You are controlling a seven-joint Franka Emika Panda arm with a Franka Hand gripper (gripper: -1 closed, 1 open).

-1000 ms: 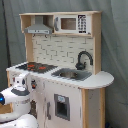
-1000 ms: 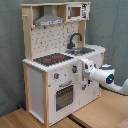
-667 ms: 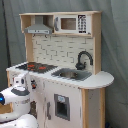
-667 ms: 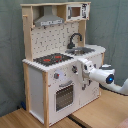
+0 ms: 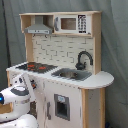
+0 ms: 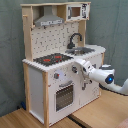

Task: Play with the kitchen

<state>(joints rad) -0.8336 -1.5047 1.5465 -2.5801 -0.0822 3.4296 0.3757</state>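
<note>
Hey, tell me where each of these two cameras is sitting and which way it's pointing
First exterior view: off the arm, facing the kitchen from the front with its hob on the first exterior view's left; the white arm shows at lower left.
Second exterior view: off the arm, facing the kitchen's hob-end corner; the arm enters from the second exterior view's right toward the front panel.
Shared: both show the hob, tap, sink and arm.

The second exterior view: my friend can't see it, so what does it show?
A white robot arm reaches up to the knob panel of a tall white and light-wood toy kitchen. On top sit a black-red hob, black tap and steel sink.
</note>
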